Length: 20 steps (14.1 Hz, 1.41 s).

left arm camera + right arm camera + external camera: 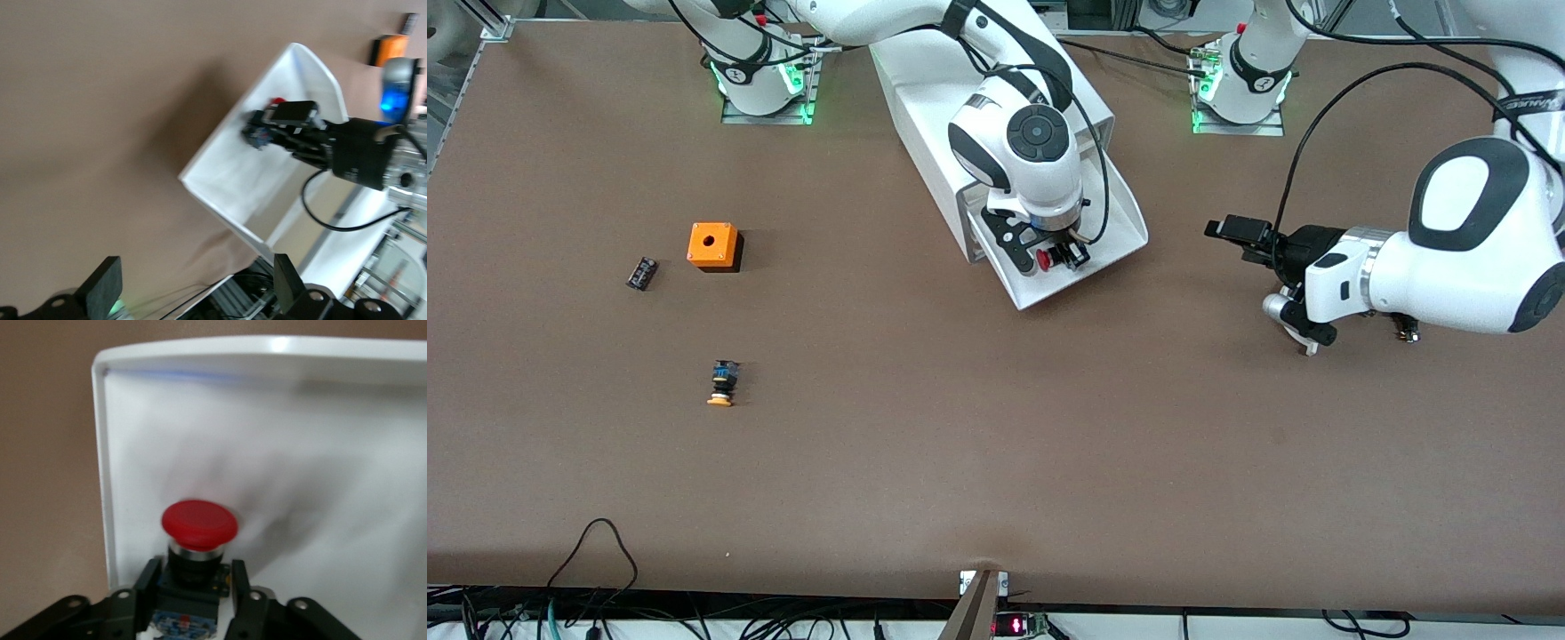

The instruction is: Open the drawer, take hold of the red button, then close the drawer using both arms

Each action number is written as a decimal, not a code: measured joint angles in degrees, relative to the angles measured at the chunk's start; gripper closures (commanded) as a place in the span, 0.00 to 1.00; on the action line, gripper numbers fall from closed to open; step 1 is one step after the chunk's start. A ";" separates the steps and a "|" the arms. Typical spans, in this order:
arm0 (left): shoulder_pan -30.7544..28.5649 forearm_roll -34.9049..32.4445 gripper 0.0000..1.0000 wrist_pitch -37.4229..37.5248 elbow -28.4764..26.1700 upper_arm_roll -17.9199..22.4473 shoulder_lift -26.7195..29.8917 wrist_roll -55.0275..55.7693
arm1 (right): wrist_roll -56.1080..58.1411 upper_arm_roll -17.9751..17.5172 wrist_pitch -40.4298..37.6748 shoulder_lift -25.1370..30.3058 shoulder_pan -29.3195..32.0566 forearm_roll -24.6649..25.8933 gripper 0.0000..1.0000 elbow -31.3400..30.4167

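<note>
The white drawer (1089,283) stands pulled out of its white cabinet (925,107). My right gripper (1060,258) reaches down into the drawer and is closing on the black body of the red-capped button (1044,260). In the right wrist view the button (200,523) sits between the fingers (148,583) of the right gripper (192,577), close to the drawer rim (100,453). My left gripper (1232,233) is open and empty, held over the table beside the drawer toward the left arm's end. In the left wrist view the left gripper (197,270) faces the drawer (227,173).
An orange box with a hole (713,244), a small black part (641,273) and a button with an orange-yellow cap (722,384) lie on the brown table toward the right arm's end. The orange box also shows in the left wrist view (389,49).
</note>
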State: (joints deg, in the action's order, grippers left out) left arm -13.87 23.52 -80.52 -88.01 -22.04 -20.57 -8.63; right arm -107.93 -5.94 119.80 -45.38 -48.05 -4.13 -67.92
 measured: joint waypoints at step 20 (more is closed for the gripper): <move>2.88 -17.91 0.00 -16.43 7.30 -1.48 -3.73 32.51 | 74.21 0.92 -21.64 6.06 26.64 -0.55 1.00 5.43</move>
State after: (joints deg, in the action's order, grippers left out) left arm -10.99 5.60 -96.95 -80.71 -23.51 -24.29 23.87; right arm -33.73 -5.02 98.16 -39.32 -21.41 -4.68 -62.49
